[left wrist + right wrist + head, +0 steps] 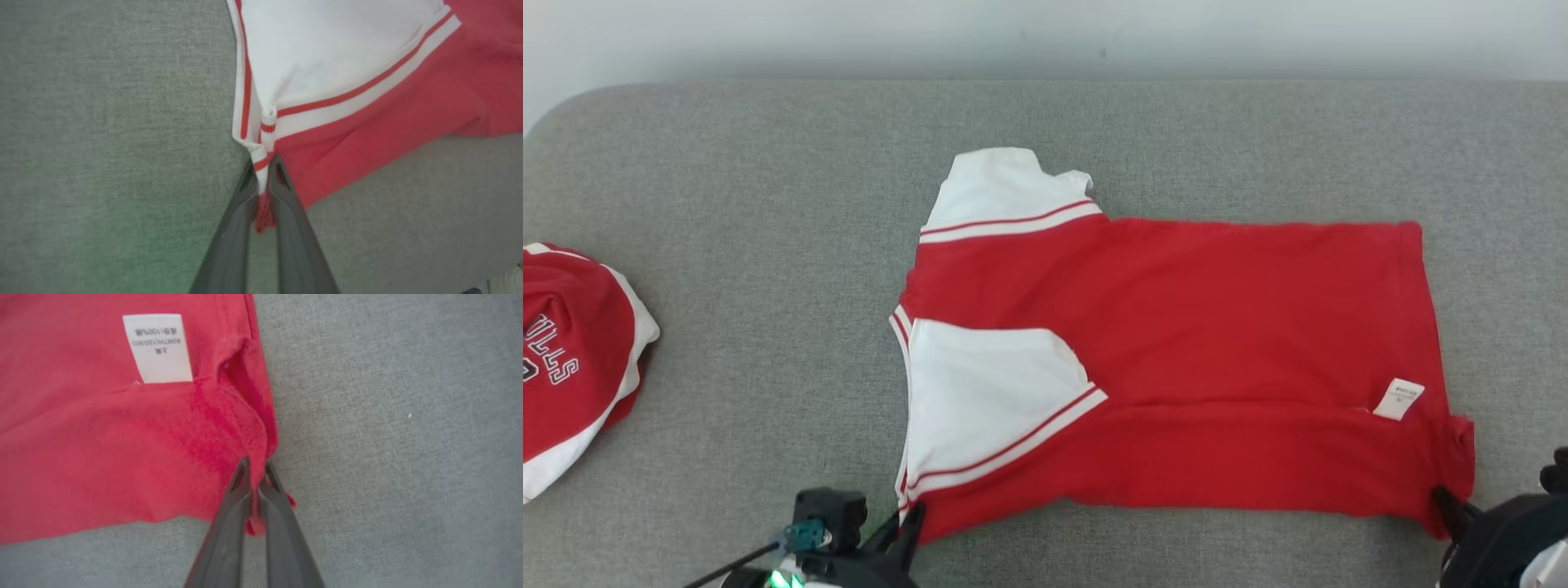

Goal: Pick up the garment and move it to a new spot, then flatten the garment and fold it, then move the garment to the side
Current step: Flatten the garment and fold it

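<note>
Two near corners of the red-and-white shirt (1217, 327) are pinched. At its 7 o'clock corner the left pincer (263, 163) is clamped on the striped white trim. At 5 o'clock the right pincer (255, 465) grips the red hem, near the white label (158, 347). The shirt lies mostly flat mid-counter (768, 204), sleeves toward 9 o'clock. A second shirt (572, 359) sits bunched at the counter's 9 o'clock edge, well apart.

Head camera looks down on the garment (1217, 327); wrist cameras closely view its corners.
</note>
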Available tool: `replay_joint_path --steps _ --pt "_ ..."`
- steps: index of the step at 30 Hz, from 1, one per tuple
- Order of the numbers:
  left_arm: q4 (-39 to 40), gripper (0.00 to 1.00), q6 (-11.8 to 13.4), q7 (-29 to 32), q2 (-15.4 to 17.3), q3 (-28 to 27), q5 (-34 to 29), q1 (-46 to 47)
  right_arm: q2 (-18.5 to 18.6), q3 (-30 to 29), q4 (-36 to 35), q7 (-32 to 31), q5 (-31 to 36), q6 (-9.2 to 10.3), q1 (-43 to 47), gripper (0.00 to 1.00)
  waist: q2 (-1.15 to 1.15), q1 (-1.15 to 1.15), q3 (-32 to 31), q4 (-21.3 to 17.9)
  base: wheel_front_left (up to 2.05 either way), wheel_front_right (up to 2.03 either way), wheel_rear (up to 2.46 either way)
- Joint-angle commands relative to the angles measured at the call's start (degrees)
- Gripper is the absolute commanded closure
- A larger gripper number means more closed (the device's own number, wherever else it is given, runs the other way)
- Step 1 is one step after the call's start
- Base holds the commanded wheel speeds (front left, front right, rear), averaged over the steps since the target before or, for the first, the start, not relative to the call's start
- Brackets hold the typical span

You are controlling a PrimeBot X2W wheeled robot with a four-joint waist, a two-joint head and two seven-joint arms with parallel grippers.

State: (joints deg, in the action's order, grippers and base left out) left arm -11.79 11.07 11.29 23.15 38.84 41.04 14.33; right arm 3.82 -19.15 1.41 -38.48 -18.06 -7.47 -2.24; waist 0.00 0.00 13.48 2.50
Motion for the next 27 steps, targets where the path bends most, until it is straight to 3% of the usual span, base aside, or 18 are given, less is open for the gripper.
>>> replay_joint_path --steps 1,10,18,19,20,21,27 --pt "0.2 1.0 0.2 1.6 1.4 0.8 0.4 -3.2 0.4 -0.2 -1.8 -0.9 -1.3 -0.03 2.0 1.0 0.0 0.0 -0.7 -0.1 0.0 0.0 0.0" --pt "8.6 1.0 2.8 3.5 6.1 -0.1 1.1 -7.8 -0.4 -3.3 -7.6 -2.2 -3.5 -0.03 7.7 1.0 0.0 0.0 -2.0 -0.7 0.0 0.0 0.0" --pt "9.8 1.0 4.7 4.7 6.5 0.0 1.8 -10.1 -0.8 -2.9 -6.0 -2.9 -3.8 -0.03 9.1 1.0 0.0 0.0 -2.3 -1.1 0.0 0.0 0.0" --pt "9.8 0.67 5.0 3.9 6.4 -0.1 1.3 -10.2 -0.8 -2.9 -5.6 -2.7 -3.6 -0.03 9.2 1.0 0.0 0.0 -2.3 -1.1 0.0 0.0 0.0" --pt "9.6 0.09 5.2 3.1 6.4 -0.2 0.9 -10.2 -0.8 -2.9 -5.3 -2.4 -3.4 -0.03 9.2 0.63 0.0 0.0 -2.4 -1.1 0.0 0.0 0.0" --pt "9.4 0.0 5.2 2.2 6.2 -0.3 0.6 -10.3 -0.8 -3.0 -4.9 -2.0 -3.3 -0.03 9.2 0.0 0.0 0.0 -2.4 -1.1 0.0 0.0 0.0" --pt "8.2 0.0 5.4 -3.1 5.3 -2.0 0.2 -10.6 -0.9 -3.2 -4.1 2.1 -3.6 -0.03 7.6 0.0 0.0 0.0 -3.3 -1.5 0.0 0.0 0.0"
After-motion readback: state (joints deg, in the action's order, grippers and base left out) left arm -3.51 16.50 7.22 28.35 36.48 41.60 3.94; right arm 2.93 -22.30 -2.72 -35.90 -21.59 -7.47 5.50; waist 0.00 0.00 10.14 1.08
